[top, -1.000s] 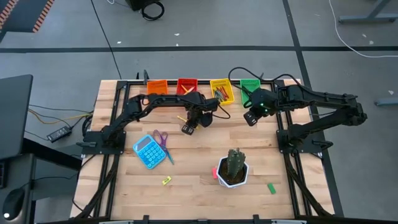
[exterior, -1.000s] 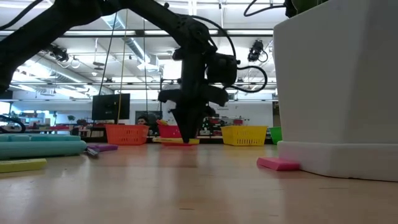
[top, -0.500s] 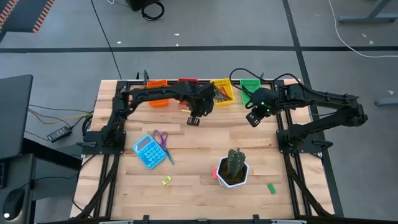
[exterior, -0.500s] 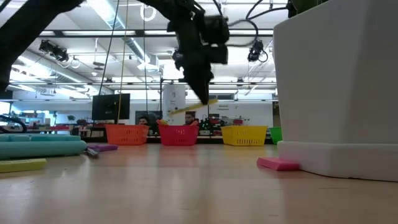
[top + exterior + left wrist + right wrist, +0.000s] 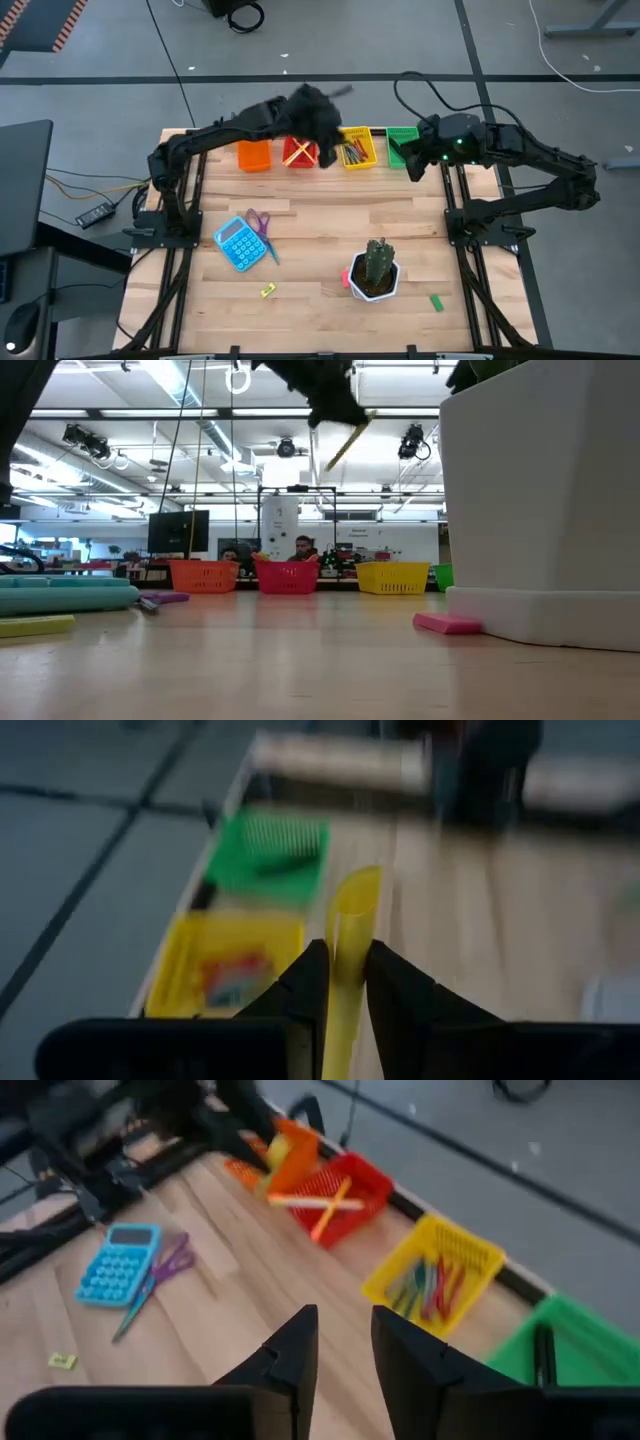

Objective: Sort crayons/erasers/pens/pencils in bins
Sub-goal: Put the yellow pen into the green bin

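My left hand [image 5: 340, 982] is clamped on a yellow pencil [image 5: 350, 935], lifted high above the red bin [image 5: 300, 152]. It should be light, stiff and slick, so I grip mid-shaft. My right hand [image 5: 338, 1342], slightly parted and empty, waits near the green bin [image 5: 402, 138].

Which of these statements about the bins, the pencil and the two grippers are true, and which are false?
1. The left gripper holds a yellow pencil. True.
2. The red bin is empty. False: yellow sticks lie crossed inside it.
3. The right gripper holds a crayon. False: it is open and holds nothing.
4. The blue calculator lies on the table beside purple scissors. True.
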`<state>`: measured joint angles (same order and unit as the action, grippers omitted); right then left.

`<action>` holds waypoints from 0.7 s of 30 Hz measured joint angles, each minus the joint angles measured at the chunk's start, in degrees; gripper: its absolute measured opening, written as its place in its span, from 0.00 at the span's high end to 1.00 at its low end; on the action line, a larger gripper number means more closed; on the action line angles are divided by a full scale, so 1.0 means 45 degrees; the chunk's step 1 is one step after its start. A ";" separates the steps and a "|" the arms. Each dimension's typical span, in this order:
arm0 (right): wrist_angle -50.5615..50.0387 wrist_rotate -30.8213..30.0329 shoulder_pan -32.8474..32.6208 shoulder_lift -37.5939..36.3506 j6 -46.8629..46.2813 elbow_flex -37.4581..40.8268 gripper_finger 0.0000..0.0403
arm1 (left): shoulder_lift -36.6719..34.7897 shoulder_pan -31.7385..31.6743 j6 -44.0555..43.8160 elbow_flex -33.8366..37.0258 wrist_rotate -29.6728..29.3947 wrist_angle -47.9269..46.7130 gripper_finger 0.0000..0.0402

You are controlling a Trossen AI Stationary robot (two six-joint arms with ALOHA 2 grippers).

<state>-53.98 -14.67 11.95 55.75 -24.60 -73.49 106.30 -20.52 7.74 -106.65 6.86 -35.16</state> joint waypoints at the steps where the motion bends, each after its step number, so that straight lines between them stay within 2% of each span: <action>1: 0.0284 0.0025 0.0014 0.0000 0.0290 0.0017 0.73 | -0.0110 -0.0084 -0.0540 0.0000 0.0134 0.0592 0.84; 8: 0.1985 0.0079 0.0188 0.0157 0.1686 0.0033 0.63 | -0.0403 -0.0309 -0.5126 -0.0015 0.0790 0.5603 0.84; 11: 0.2536 -0.0016 0.0240 0.0185 0.2022 0.0033 0.60 | -0.0394 -0.0264 -0.6593 -0.0015 0.0789 0.6774 0.85; 17: 0.3712 0.0012 0.0352 0.0208 0.2139 0.0043 0.59 | -0.0379 -0.0017 -0.7899 -0.0015 0.0486 0.7854 0.83; 21: 0.4732 0.0829 0.0344 0.0414 0.1742 0.0043 0.59 | -0.0374 0.0228 -0.7963 -0.0015 0.0001 0.8463 0.84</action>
<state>-32.68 -10.94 13.50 57.61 -16.76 -73.30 104.62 -19.49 -28.09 -106.72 6.87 2.92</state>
